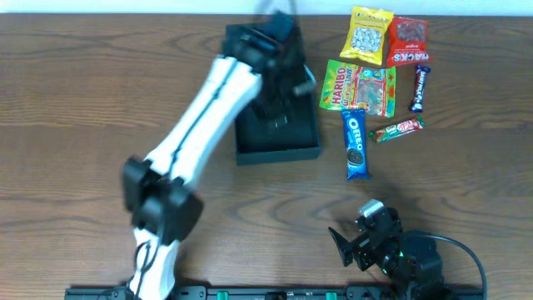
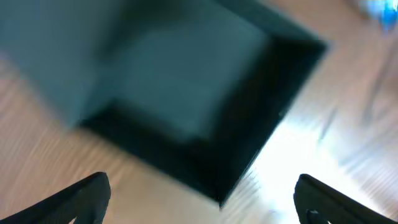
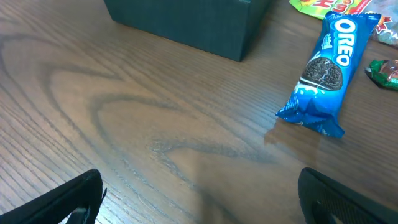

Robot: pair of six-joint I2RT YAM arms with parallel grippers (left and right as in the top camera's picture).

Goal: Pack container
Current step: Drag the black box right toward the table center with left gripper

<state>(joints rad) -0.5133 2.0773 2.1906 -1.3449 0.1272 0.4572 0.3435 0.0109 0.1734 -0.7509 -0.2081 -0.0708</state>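
container [image 1: 278, 153] open, dark floor bare | Oreo pack [image 1: 356, 143] right of it | left pincer [image 2: 202, 202] over it, apart | right pincer [image 3: 199, 199] apart

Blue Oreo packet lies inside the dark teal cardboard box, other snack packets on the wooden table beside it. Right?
No: the overhead view shows the blue Oreo packet on the wooden table too, beside the dark teal cardboard box, not inside it.

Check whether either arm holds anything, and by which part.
Nothing is held. Both the left gripper, above the container, and the right gripper have their jaws apart and empty.
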